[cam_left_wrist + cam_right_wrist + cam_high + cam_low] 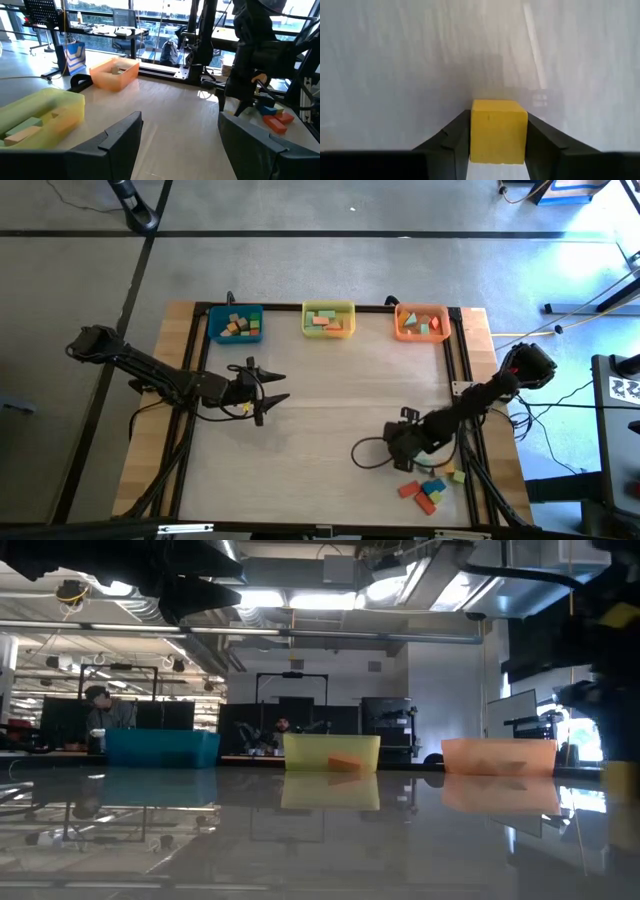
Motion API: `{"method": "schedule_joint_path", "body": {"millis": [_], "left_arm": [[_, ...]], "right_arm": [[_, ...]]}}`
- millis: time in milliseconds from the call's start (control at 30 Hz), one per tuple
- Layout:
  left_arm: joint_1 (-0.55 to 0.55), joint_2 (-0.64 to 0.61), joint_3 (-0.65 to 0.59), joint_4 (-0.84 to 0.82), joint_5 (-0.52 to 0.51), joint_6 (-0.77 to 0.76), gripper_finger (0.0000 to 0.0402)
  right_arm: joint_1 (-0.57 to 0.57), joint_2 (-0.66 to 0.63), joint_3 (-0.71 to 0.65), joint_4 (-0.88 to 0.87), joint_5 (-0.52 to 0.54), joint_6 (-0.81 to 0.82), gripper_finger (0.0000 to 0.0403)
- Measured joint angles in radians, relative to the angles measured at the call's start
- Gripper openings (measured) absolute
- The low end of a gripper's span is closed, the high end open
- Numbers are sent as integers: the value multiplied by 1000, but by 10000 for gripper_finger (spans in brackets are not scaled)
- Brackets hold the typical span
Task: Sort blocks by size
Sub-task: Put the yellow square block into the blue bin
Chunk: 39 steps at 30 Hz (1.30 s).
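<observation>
High view | blue bin (pixel 236 325), yellow bin (pixel 329 319), orange bin (pixel 421 322): blocks inside | right fingers (pixel 547 145) pinch yellow cube (pixel 499 131) | left fingers (pixel 120 137) spread, empty

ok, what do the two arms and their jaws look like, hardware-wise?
Both arms are dark, near-black, jointed links with bulky rounded joints. The left gripper ends in two slim dark prongs, broad flat black plates up close. The right gripper is a chunky black block with a black cable looping beside it; its jaws are matte black, angular wedges. No markings are legible.
</observation>
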Motion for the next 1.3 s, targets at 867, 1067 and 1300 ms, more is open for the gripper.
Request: {"method": "schedule_joint_path", "body": {"millis": [867, 1067, 1300], "left_arm": [[2, -1, 0, -33, 0, 59, 249], [10, -25, 23, -18, -9, 163, 249], [43, -50, 28, -57, -325, 238, 249]], "right_arm": [[-222, -10, 76, 20, -75, -328, 128], [-338, -9, 203, -18, -31, -553, 128], [-497, -9, 264, 144, 33, -774, 128]]}}
